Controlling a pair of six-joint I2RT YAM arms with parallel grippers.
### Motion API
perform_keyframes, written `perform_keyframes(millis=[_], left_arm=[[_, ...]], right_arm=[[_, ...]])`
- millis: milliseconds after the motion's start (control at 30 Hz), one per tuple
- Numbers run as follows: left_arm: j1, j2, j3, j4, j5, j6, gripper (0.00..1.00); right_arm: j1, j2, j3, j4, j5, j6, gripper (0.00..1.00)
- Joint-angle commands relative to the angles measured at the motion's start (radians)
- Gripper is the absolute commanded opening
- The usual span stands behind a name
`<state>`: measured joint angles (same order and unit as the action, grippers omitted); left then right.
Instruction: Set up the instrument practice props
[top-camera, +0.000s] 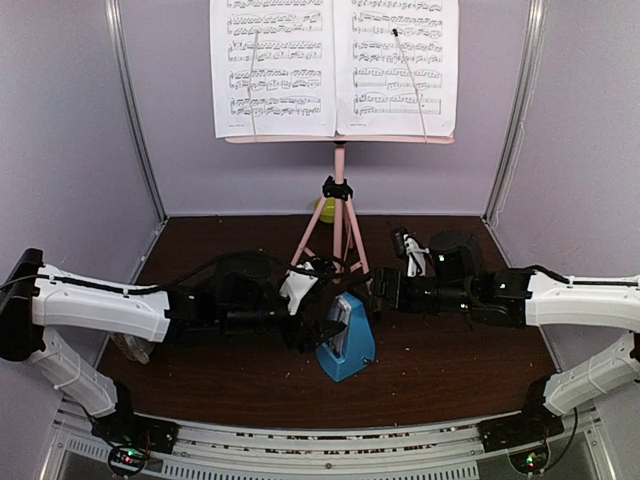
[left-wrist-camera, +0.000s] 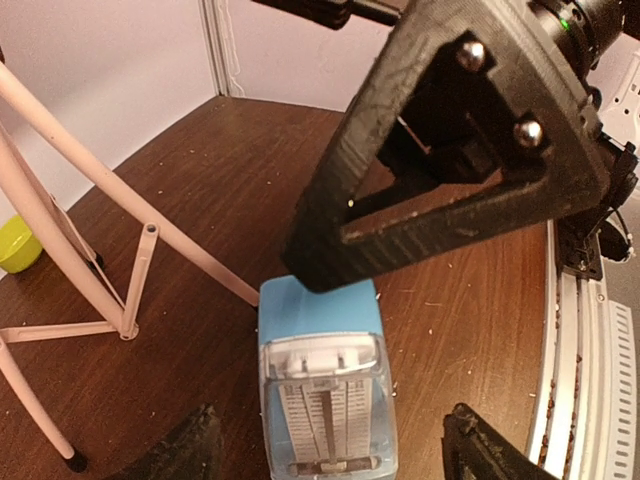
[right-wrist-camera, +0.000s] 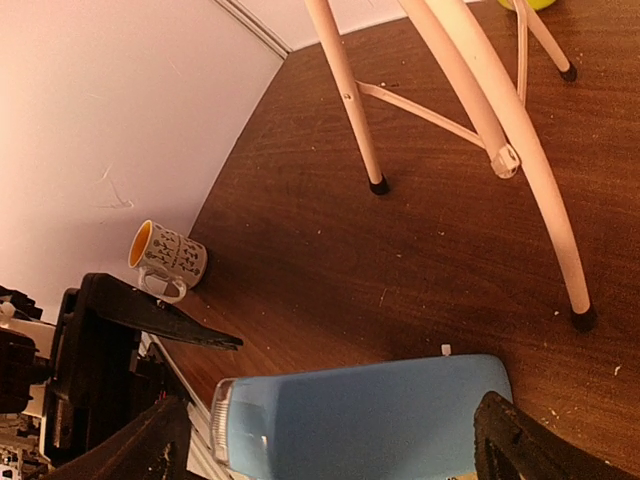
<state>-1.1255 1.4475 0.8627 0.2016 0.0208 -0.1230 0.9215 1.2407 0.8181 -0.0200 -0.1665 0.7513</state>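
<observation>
- Centrally on the dark wooden table (top-camera: 450, 370) stands a small blue metronome (top-camera: 346, 340), upright, with its clear front cover on, just in front of the music stand's feet.
- Left gripper (left-wrist-camera: 330, 435): its two black fingers (left-wrist-camera: 190, 450) sit one on each side of the metronome. They are spread wider than its body, with a gap showing on both sides, so it holds nothing.
- Right gripper (right-wrist-camera: 330, 430): it reaches in from the opposite side. Its fingers (right-wrist-camera: 520, 445) are spread fully apart, the metronome's blue body lies between them, and there is no visible contact.
- Both grippers meet close together at the metronome. The right one fills the top of the left wrist view.
- Pink tripod music stand (top-camera: 340, 190): it stands upright at the back of the table, its three legs splayed.
- Two white sheet-music pages (top-camera: 335, 65) rest side by side on the stand's desk, each with a thin wire arm across it.
- Cream mug (right-wrist-camera: 168, 255), orange inside, stands by the left wall, well apart from the metronome.
- Lime-green bowl (top-camera: 325, 210) sits behind the stand's legs, near the back wall.
</observation>
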Motion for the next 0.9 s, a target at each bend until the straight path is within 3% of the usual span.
perform_keyframes(millis=[0, 300, 600, 867], left_arm=[[0.006, 0.026, 0.045, 0.073, 0.03, -0.014, 0.76], [0.006, 0.052, 0.076, 0.071, 0.021, -0.013, 0.62], [0.006, 0.079, 0.104, 0.053, -0.006, -0.019, 0.59], [0.006, 0.07, 0.09, 0.031, -0.033, -0.024, 0.42]], right_arm=[[-0.02, 0.018, -0.033, 0.082, -0.056, 0.065, 0.98], [-0.032, 0.051, -0.07, 0.125, -0.075, 0.108, 0.93], [-0.036, 0.053, -0.097, 0.109, -0.084, 0.088, 0.9], [-0.036, 0.057, -0.13, 0.093, -0.068, 0.054, 0.89]])
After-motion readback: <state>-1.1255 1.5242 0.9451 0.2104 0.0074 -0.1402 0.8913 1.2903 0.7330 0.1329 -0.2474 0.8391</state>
